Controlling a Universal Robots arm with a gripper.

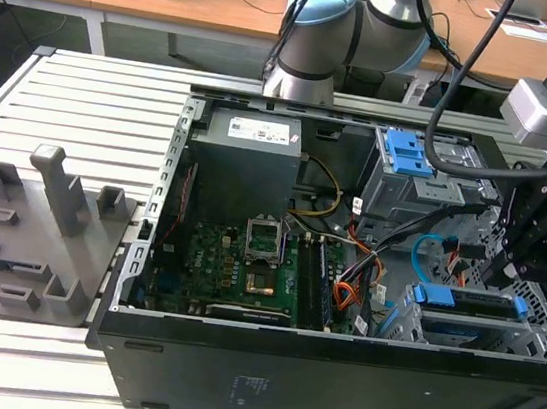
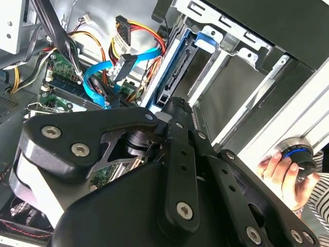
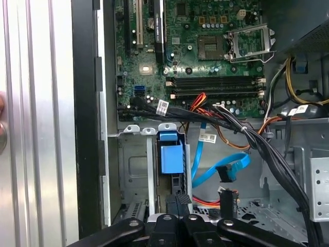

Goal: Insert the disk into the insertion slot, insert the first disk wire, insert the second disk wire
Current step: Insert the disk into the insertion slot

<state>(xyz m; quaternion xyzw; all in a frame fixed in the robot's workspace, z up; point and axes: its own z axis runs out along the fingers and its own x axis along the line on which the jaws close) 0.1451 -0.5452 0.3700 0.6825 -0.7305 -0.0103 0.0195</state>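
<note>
Exterior view: off-arm, high, angled down over whole open computer case [image 1: 331,384] on slatted bench [image 1: 86,99], mid range. First wrist view: close, facing straight down into case, over motherboard [image 3: 205,46] and insertion slot [image 3: 134,170]. Second wrist view: closest, oblique, looking along slot's side. All three share second disk wire [image 2: 97,72] and motherboard.

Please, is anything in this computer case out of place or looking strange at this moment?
Yes, two things. The second disk wire loops loose next to the disk, and its dark connector appears to hang free, plugged into nothing. Also, a person's hand grips a round knob just outside the case wall.
</note>
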